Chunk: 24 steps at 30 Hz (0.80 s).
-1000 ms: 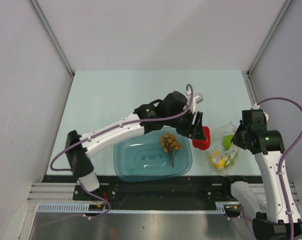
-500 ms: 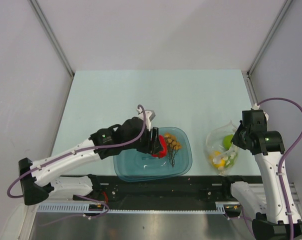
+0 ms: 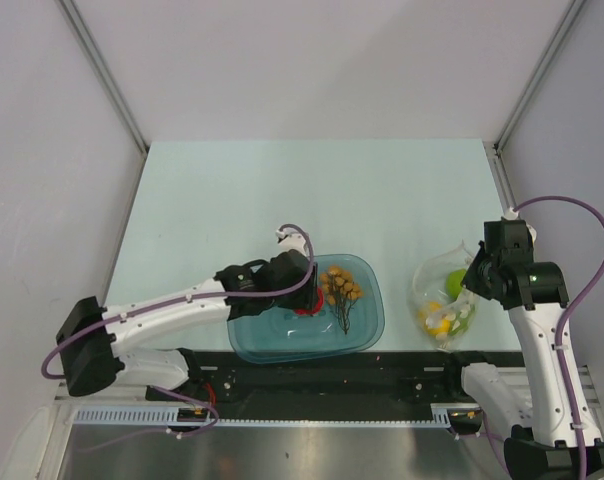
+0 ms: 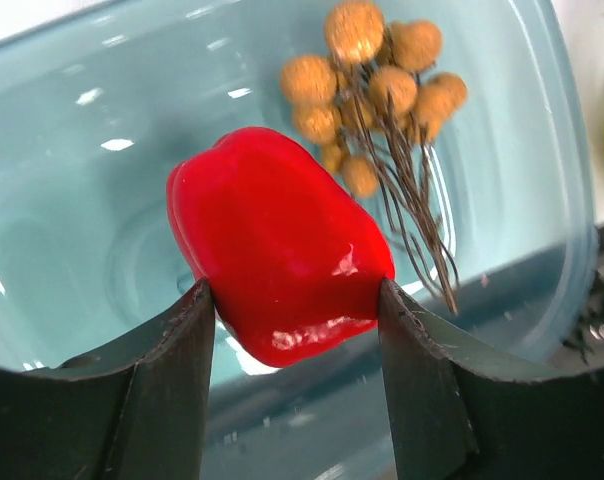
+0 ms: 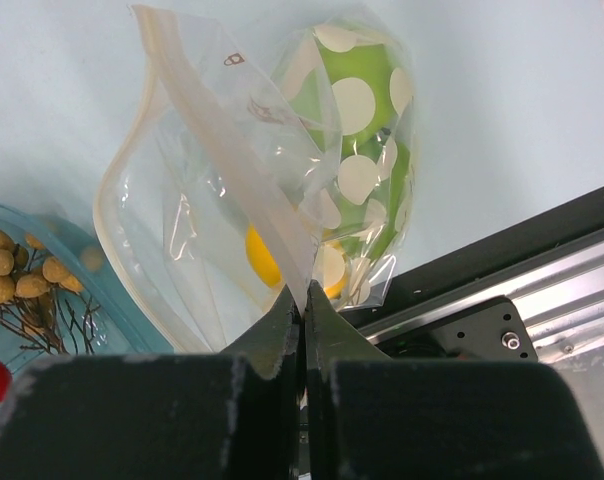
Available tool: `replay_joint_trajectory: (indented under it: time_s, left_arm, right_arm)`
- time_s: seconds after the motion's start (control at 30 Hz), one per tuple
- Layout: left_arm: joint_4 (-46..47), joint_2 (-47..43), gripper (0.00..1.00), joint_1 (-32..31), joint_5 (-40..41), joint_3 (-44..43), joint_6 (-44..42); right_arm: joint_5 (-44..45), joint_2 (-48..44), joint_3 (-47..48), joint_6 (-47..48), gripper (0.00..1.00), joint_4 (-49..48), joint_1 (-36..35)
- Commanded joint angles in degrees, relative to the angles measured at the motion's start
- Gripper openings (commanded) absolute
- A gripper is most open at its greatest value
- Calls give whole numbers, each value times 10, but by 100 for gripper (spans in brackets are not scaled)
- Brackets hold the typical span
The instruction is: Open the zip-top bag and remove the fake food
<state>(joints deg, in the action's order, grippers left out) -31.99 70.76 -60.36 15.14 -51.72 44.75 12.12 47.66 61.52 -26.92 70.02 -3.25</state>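
Zip-top bag (image 5: pixel 182 230) is located at the right pincer (image 5: pixel 302 300), which is pressed together on a fold of the bag's clear dotted film just below the zip strip. The bag's mouth gapes open above and to the left of that pincer. Inside the bag, directly beyond the fingertips, sit a green fruit (image 5: pixel 357 130) and a yellow one (image 5: pixel 262 258). The bag is over the near right part of the counter (image 3: pixel 282 200). The left pincer (image 4: pixel 297 300) is pinching the red piece (image 4: pixel 277 250), one finger on each flank, over the inside of the teal tub (image 4: pixel 62 200); contact with the tub floor cannot be determined. The bunch of orange-brown balls (image 4: pixel 382 90) lies in the tub just beyond and right of the left pincer, dark stems trailing toward its right finger.
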Motion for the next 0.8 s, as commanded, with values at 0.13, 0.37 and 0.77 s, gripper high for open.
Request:
replay_joint_trajectory:
  time_s: [0.13, 0.37, 0.77]
  left_arm:
    - [24, 111, 0, 10, 42, -62, -36]
    - [-4, 141, 3, 13, 7, -78, -24]
    - [-62, 32, 95, 11, -4, -105, -34]
  right_arm:
    - [-1, -8, 0, 5, 0, -8, 2]
    - [-3, -9, 1, 6, 0, -8, 3]
    - [-11, -2, 8, 13, 0, -11, 2]
